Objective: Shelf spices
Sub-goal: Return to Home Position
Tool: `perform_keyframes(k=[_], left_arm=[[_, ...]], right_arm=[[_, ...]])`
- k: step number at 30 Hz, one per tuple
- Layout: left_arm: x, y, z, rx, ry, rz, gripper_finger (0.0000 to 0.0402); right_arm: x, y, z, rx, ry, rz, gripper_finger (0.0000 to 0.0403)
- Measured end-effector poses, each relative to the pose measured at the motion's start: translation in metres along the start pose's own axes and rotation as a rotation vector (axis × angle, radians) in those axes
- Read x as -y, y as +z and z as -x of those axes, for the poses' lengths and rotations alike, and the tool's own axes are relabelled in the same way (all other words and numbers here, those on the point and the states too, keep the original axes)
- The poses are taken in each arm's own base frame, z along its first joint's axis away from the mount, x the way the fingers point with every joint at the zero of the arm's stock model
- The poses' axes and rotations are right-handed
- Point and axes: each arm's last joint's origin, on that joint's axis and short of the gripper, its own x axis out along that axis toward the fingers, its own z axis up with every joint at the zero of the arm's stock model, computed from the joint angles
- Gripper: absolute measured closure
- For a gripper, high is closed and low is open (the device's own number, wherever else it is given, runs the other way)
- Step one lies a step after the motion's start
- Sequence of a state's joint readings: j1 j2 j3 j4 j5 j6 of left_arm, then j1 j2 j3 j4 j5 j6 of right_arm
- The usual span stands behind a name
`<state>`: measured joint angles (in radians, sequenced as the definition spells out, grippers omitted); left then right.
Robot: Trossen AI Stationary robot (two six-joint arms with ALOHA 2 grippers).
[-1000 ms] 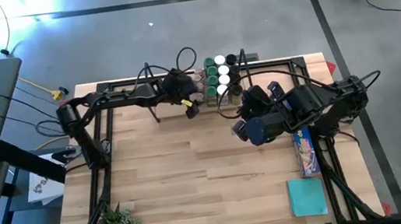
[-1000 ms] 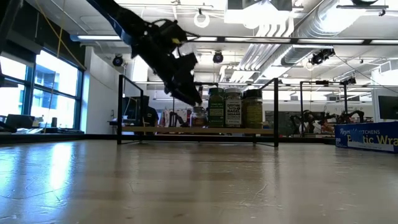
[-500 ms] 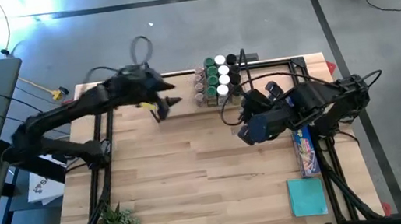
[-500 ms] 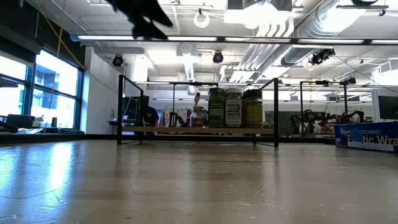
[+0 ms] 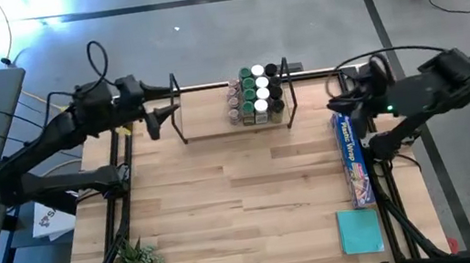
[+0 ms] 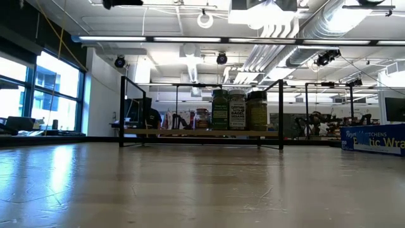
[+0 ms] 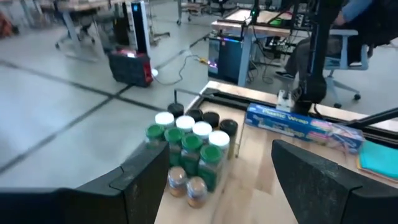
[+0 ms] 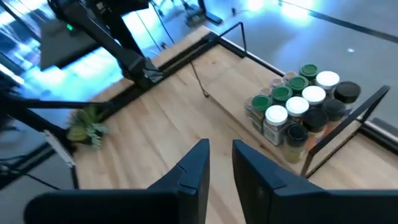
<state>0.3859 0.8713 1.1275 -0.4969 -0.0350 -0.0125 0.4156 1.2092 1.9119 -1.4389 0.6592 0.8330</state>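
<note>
Vs. 0.5 s ago: left gripper (image 5: 165, 120) withdrawn from over the bare part of the shelf (image 5: 211, 121) toward the left rear corner of the worktop (image 5: 227, 206). Right gripper (image 5: 339, 106) pulled back from mid-worktop to the right edge. Spices (image 5: 257, 94) unmoved.

High view: shelf set at rear centre of worktop. Spices packed upright in tight rows at its right end; lids brownish, green, white, black going left to right. Rest of plank bare. Left gripper seen close to the shelf's left hoop, fingers spread, nothing held. Right gripper placed over the rear end of the plastic-wrap box (image 5: 355, 163), well apart from the spices. Plant (image 5: 135, 261) noted front left, teal pad (image 5: 359, 229) front right.

Low view: shelf seen side-on across worktop, three taller jars in front w/ a smaller one just beside them. Only a dark bit of an arm caught at the top edge; no fingers seen here.

Left wrist view: own fingers (image 7: 143, 180) held wide apart, empty. Spices framed btwn them farther off, plastic-wrap box beyond.

Right wrist view: own fingers (image 8: 186, 180) held w/ a narrow gap, nothing btwn. Spices on shelf seen ahead, plant farther off.
</note>
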Motion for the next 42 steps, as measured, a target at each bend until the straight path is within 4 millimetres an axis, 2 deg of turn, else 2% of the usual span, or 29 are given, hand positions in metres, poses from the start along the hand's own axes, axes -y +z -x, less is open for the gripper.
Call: perform_keyframes(k=[3,8,13,18,25,33,42], left_arm=[[0.000,-0.004,0.013,-0.029,-0.009,0.064,0.0124],[0.000,-0.009,0.029,-0.052,-0.019,0.096,0.0124],[-0.001,-0.012,0.035,-0.079,-0.017,0.087,0.0124],[-0.001,-0.013,0.034,-0.086,-0.014,0.122,0.0124],[-0.001,-0.013,0.033,-0.088,-0.013,0.123,0.0124],[-0.001,-0.013,0.033,-0.091,-0.016,0.122,0.0124],[-0.001,-0.015,0.033,-0.116,-0.015,0.123,0.0124]], right_arm=[[0.019,-0.018,-0.001,0.040,0.041,-0.042,0.0360],[0.045,-0.064,-0.023,0.111,0.149,-0.090,0.0397],[0.063,-0.112,-0.047,0.151,0.383,-0.141,0.0399],[0.081,-0.145,-0.058,0.211,0.579,-0.194,0.0402],[0.102,-0.175,-0.067,0.352,0.645,-0.129,0.0403],[0.121,-0.204,-0.078,0.388,0.673,-0.143,0.0403],[0.119,-0.240,-0.115,0.470,0.701,-0.078,0.0403]])
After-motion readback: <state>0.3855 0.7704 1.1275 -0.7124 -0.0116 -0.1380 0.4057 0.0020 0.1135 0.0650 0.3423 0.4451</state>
